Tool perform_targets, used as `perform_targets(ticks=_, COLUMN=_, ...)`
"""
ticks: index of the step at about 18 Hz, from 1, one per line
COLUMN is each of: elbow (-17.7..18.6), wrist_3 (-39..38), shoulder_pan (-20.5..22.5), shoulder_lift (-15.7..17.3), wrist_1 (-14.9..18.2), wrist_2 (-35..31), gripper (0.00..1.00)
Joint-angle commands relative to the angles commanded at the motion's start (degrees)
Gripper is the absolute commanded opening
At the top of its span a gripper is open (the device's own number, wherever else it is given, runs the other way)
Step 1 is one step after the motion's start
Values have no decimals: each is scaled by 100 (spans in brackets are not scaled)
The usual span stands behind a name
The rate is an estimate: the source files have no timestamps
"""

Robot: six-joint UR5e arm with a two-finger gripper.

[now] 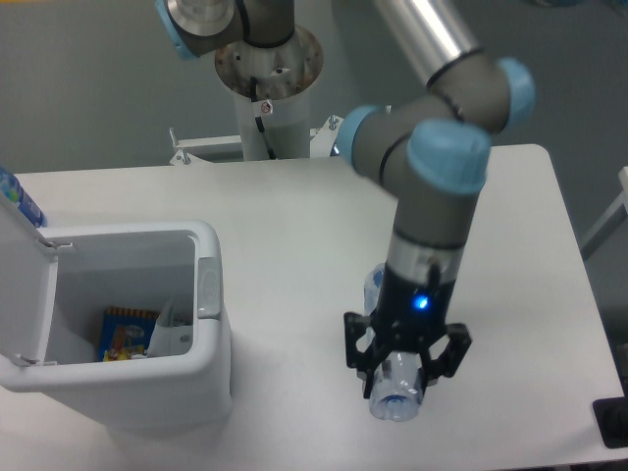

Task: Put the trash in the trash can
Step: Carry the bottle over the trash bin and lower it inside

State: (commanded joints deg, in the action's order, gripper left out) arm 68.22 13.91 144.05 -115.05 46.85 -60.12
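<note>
My gripper [402,381] is shut on the crushed clear plastic bottle [394,401], a piece of trash, and holds it above the table, right of the trash can. The bottle's clear end points toward the camera. Its other end [374,286] sticks out behind the wrist. The white trash can [210,247] stands at the left with its flip lid [22,294] swung open. Inside lies a white carton [171,332], partly hidden by the bin's front wall.
A blue-and-orange snack packet [128,334] lies in the bin next to the carton. A blue-labelled object [20,199] shows at the left edge behind the lid. The robot's base column [267,88] stands at the back. A black item [613,422] sits at the right table corner.
</note>
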Motion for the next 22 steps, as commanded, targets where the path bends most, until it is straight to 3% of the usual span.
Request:
perform_targets(ticks=3, elbow=-248, wrist_3=-476, shoulder_pan=-44, shoulder_lift=131, wrist_1=-17, wrist_2=106, gripper=64)
perform_targets(ticks=9, elbow=-239, wrist_3=-1109, shoulder_pan=-492, shoulder_lift=571, wrist_1=-44, wrist_2=115, gripper=64)
perform_targets(ticks=15, elbow=-195, wrist_3=-1207, shoulder_pan=-1230, shoulder_lift=563, wrist_1=-88, wrist_2=106, gripper=64)
perform_targets(ticks=21, elbow=-151, wrist_3=-1136, shoulder_pan=-1784, shoulder_lift=299, wrist_1=-290, wrist_2=106, gripper=64)
perform_targets(ticks=22, elbow=-134, wrist_3=-1128, shoulder_pan=-1802, shoulder_lift=290, wrist_1=-290, wrist_2=106, gripper=70)
